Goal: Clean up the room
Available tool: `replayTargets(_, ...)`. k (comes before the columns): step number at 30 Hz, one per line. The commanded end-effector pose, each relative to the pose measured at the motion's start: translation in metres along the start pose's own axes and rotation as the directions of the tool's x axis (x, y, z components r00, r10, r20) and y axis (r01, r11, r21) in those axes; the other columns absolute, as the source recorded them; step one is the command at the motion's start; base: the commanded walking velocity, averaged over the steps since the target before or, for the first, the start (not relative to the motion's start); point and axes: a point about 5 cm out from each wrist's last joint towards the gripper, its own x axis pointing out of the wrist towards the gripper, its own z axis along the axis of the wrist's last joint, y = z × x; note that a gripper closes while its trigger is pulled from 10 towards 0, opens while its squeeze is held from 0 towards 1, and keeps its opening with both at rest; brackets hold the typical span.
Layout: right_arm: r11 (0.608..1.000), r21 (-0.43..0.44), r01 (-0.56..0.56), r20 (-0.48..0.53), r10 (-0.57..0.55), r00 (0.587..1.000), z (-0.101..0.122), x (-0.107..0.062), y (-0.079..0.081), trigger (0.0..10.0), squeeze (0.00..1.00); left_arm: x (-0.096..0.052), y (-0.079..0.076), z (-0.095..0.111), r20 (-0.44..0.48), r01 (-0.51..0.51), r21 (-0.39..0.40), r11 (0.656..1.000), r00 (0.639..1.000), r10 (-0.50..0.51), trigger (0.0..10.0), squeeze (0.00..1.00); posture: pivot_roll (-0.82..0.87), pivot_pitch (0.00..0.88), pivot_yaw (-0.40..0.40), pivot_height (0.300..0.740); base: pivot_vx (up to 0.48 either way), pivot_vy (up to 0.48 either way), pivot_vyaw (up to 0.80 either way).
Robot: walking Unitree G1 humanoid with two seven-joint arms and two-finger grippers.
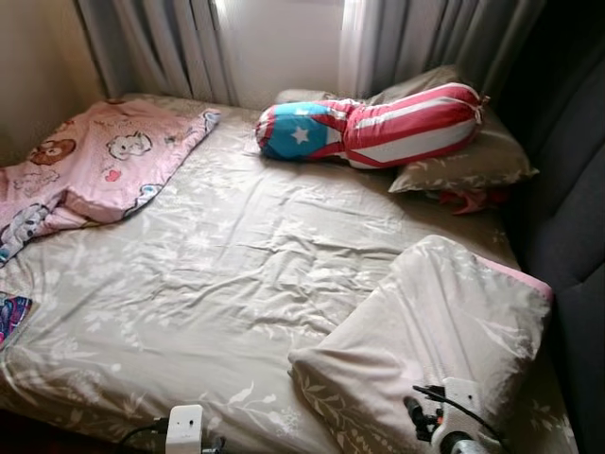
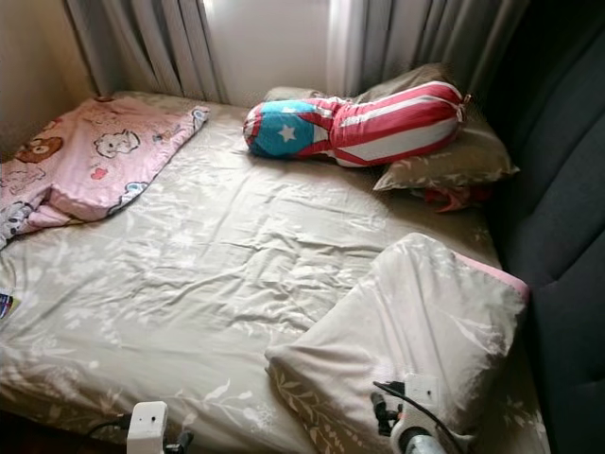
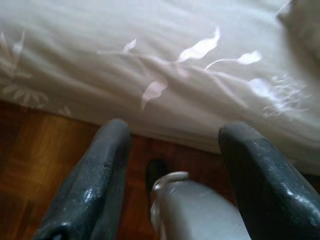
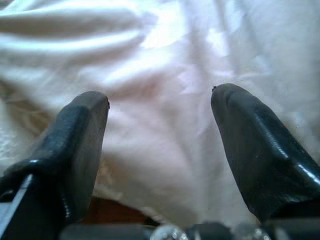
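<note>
Grey floral pillow (image 1: pixel 430 331) lies askew at the bed's (image 1: pixel 217 274) near corner, just ahead of my right tool (image 4: pixel 160 145), fingers spread wide and empty. My left tool (image 3: pixel 172 150), also open, hangs by the mattress edge. Pinching the loose cover alone could drag the sheet.

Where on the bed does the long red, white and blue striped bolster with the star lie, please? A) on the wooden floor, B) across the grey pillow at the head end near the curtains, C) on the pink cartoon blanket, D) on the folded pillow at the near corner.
B: the striped bolster rests across the grey pillow by the curtains, apart from the pink blanket on the other side.
</note>
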Motion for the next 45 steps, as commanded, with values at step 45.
replayTargets(45, 0.988, 0.076, 0.135, 0.498, -0.155, 0.853, 0.087, -0.009, -0.006, 10.0, 0.00, 0.004, -0.029, 0.138, 0.549, 0.173, 0.060, 0.983, 0.816, -0.178, 10.0, 0.00, -0.12, 0.000, -0.055, 0.697, 0.000, 0.000, 0.00)
